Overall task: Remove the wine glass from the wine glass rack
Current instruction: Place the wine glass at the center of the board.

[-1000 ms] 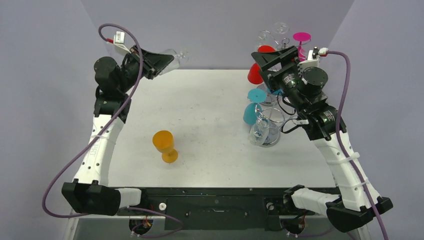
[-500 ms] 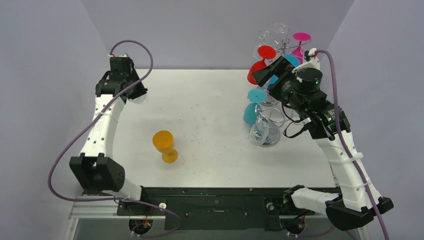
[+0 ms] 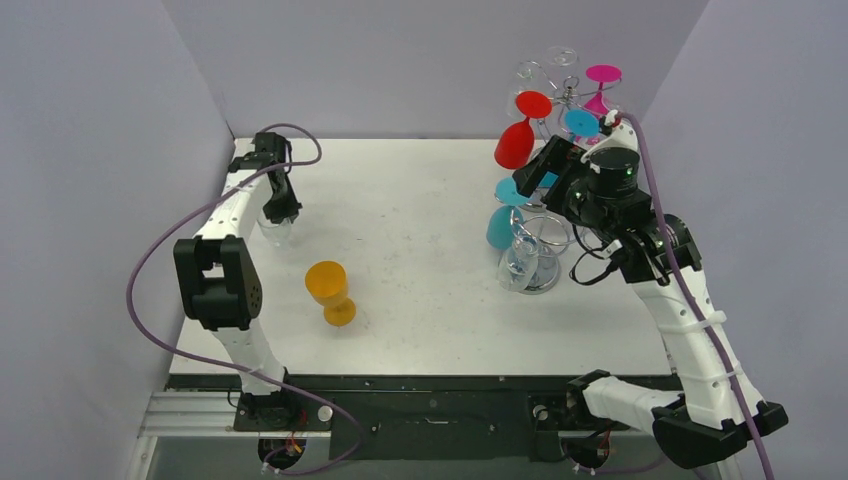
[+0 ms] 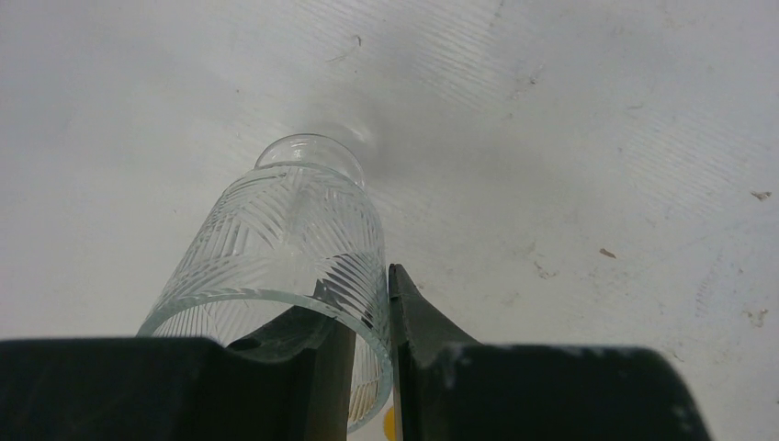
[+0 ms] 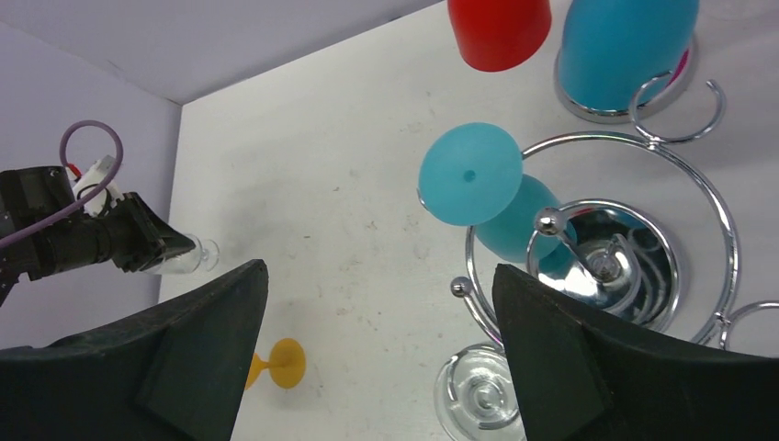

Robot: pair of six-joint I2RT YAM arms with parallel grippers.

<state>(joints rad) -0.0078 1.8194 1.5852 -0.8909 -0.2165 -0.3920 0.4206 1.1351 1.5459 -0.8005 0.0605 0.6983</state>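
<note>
Nearest, an orange glass [image 3: 331, 291] stands upright on the table [image 3: 420, 330], left of centre. Farther back on the left, the left gripper [image 4: 369, 308] is clamped on the rim of the clear wine glass [image 4: 285, 230], one finger inside the bowl and one outside. It is off the rack and tilted, foot down by the tabletop; contact unclear. On the right, the wine glass rack [image 3: 545, 240] carries a teal glass [image 3: 500, 225], a red glass [image 3: 513, 147] and a magenta glass [image 3: 602, 75]. The right gripper [image 5: 378, 271] hovers above the rack, jaws spread wide, holding nothing.
</note>
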